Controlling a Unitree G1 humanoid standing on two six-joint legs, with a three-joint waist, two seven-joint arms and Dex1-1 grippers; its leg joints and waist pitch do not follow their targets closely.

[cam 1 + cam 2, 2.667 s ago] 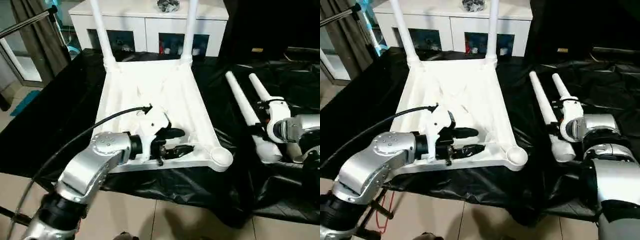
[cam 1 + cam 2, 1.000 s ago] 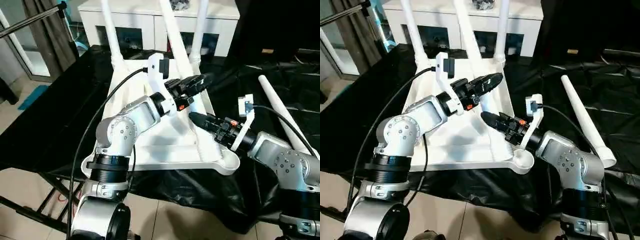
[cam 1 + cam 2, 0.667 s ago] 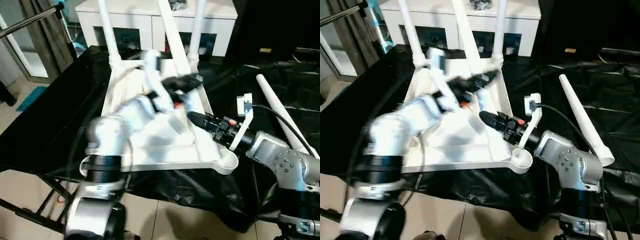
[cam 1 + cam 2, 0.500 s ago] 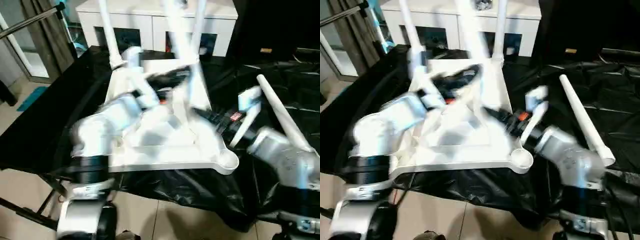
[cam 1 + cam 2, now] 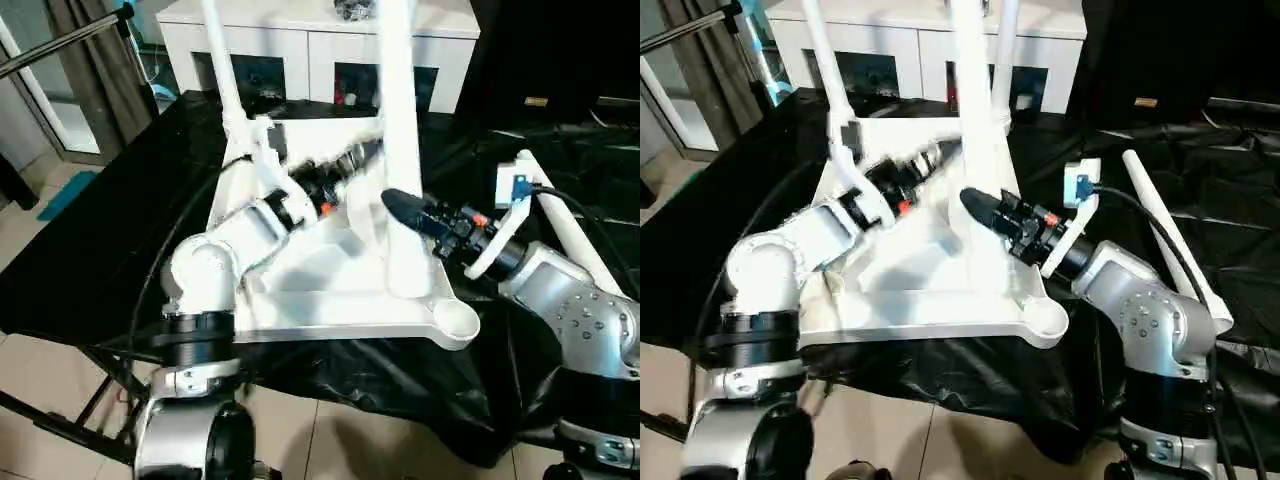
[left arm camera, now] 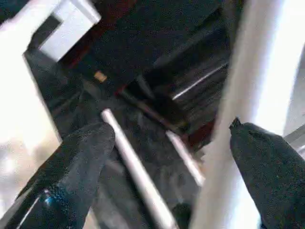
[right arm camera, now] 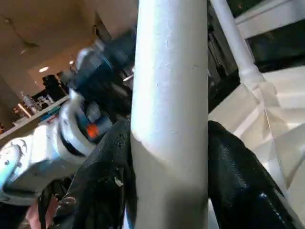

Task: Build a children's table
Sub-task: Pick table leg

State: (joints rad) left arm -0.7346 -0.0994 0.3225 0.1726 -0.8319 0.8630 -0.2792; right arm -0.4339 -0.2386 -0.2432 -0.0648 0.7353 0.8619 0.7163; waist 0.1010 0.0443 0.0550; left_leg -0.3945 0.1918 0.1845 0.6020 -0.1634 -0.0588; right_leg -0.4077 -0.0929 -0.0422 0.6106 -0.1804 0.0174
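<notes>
I have just spread my left gripper (image 5: 362,157) off the third leg (image 5: 396,150) — it now stands upright on the tabletop (image 5: 300,300), my right gripper (image 5: 975,205) clamping it near the front corner socket (image 5: 452,322).

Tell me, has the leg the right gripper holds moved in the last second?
Yes. The leg has swung from leaning toward the cabinet to upright.

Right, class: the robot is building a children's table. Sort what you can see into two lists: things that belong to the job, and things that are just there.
Belongs to the job:
- tabletop, upside down
- two fitted legs at its far corners
- third leg, gripped by the right gripper
- spare leg on the black sheet

Just there:
- white cabinet
- black sheet
- curtain
</notes>
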